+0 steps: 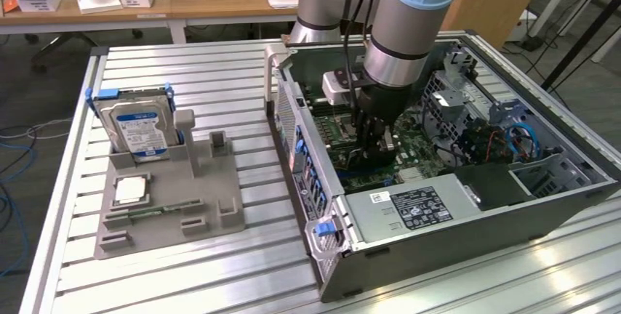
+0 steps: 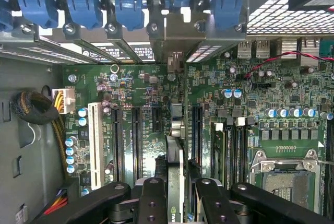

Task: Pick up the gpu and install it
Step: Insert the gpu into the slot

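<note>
Setting: slatted aluminium workbench (image 1: 194, 270) with wooden desks (image 1: 145, 9) behind it, holding boxes and a lamp base.
Arm: grey and blue robot arm (image 1: 408, 30) reaches steeply down from the back into the open computer case (image 1: 543, 198); its wrist is nearly vertical over the middle of the board.
Gripper: black gripper (image 2: 177, 192) is partly closed, its fingers (image 2: 151, 198) opening on either side of the gpu (image 2: 175, 156).
Gpu: standing edge-on and upright between the fingers, thin and dark, with its silver bracket (image 2: 177, 41) up against the case's rear slot wall. It stands over the motherboard (image 2: 146, 93) in line with the black expansion slots (image 2: 136, 140); whether it is fully seated cannot be told.
Case contents: green motherboard, a white slot (image 2: 95, 135) beside the black ones, an empty processor socket (image 2: 287, 177), memory slots (image 2: 229, 151), blue latches (image 2: 83, 7) along the rear, a black cable bundle (image 2: 36, 106) at one side.
Case, exterior view: power supply (image 1: 412, 208) with a label at the near end, drive bay (image 1: 543, 176) and blue cables (image 1: 524, 136) on the exterior view's right.
Parts tray: grey holder (image 1: 165, 198) on the exterior view's left, well apart from the case.
Tray contents: blue-labelled hard drive (image 1: 141, 129) standing upright in a blue frame, a processor (image 1: 131, 189) lying flat, a green memory stick (image 1: 160, 211) lying in its groove.
</note>
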Controlling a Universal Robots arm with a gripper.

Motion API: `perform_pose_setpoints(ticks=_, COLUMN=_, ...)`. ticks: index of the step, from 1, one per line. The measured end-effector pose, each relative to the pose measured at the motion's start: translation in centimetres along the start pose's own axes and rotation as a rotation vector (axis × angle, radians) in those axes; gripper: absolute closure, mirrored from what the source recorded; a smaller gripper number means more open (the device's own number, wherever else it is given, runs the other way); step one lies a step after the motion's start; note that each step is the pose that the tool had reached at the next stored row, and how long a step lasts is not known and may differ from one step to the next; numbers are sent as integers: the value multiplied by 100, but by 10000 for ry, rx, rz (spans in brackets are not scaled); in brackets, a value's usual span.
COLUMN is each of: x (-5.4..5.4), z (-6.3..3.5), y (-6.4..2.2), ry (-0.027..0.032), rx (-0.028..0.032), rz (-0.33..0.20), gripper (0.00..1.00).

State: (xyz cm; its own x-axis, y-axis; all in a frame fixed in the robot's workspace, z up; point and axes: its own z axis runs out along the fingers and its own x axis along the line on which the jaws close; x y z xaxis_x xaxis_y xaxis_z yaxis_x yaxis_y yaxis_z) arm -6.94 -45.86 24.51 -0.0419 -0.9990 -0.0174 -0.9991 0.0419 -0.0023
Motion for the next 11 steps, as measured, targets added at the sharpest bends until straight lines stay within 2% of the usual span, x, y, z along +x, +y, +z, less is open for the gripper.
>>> perform_pose_setpoints(ticks=6, x=-1, z=-40, y=0, ry=-1, rx=0, rz=1, gripper=74)
perform_pose_setpoints(ticks=11, x=1, z=-26, y=0, ry=10, rx=-2, rz=-1, gripper=74)
